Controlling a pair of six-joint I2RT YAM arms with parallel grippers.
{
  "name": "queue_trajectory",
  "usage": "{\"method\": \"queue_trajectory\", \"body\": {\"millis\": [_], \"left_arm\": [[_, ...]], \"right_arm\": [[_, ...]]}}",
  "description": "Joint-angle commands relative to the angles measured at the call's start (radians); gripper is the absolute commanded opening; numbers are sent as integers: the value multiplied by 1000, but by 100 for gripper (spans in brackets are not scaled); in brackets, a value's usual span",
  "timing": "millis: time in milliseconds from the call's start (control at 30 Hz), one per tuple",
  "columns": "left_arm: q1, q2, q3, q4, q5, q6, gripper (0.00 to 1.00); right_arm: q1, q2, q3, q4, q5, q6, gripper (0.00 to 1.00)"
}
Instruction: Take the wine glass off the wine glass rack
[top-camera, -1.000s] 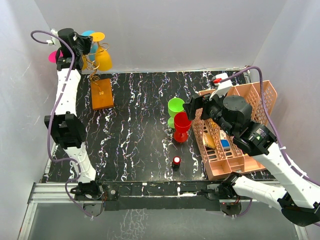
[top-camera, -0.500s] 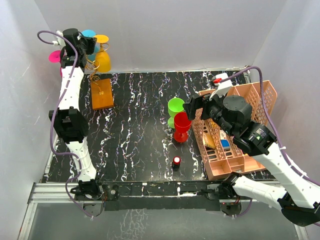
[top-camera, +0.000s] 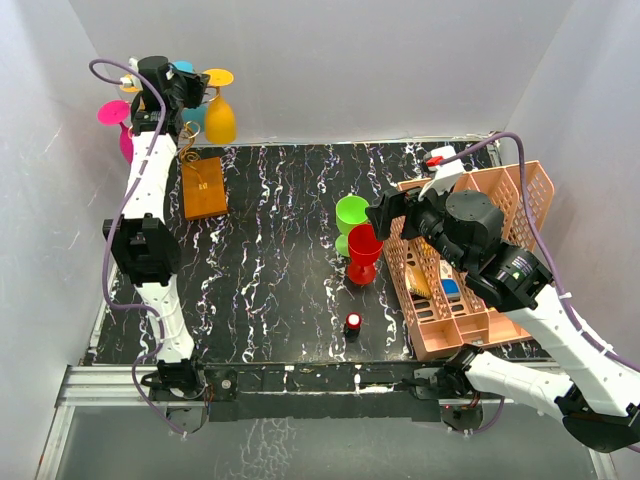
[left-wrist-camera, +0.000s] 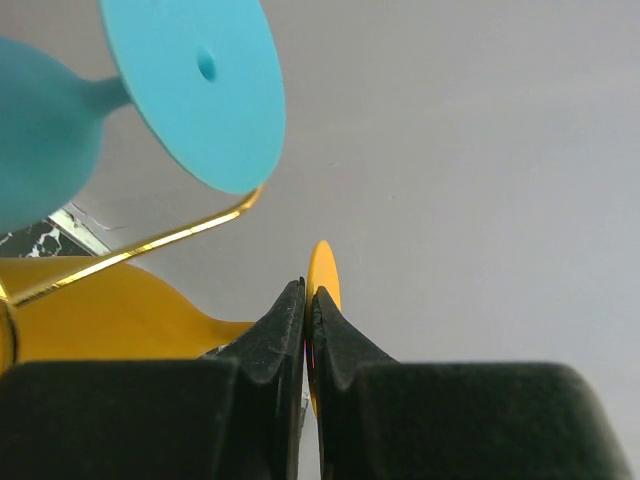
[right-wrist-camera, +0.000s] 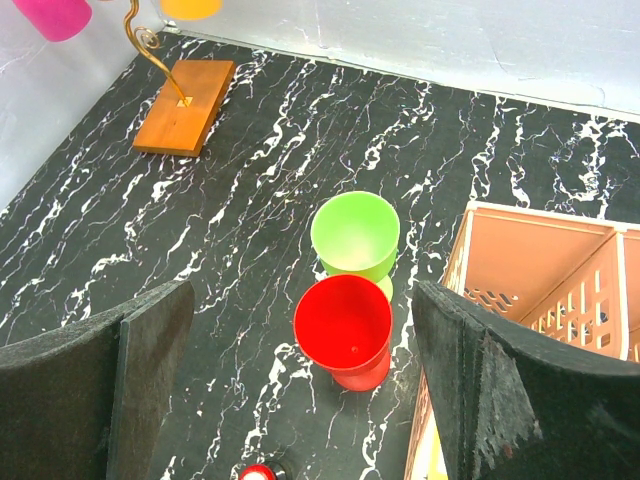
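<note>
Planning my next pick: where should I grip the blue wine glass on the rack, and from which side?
The blue wine glass hangs on the wine glass rack with its flat foot disc exposed. Probably pinch that disc's rim edge-on, approaching from the side away from the wire.

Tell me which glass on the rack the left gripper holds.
The yellow glass: the left gripper is shut on the edge of its round foot. The blue glass and the pink glass are not gripped.
</note>
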Motion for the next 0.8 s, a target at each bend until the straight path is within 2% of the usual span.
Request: {"method": "queue_trajectory", "body": {"millis": [0,233,433,600,767], "left_arm": [[-15,-78,18,47,45,1,0],[-31,-116,-20,86,131,-10,0],[-44,-165,-83,181,297,-5,0],[-52,-235,-192,330,481,-53,0],[-71,-354,-368,526,613,-126,0]], "right_arm": [[5,-15,5,55,3,10,99],[5,-14,1,55,-11,26,99],[5,-3,-4,63,-42,52,99],[4,15,-12,86,-90,97,99],[4,75,-5,136,-167,184,99]]}}
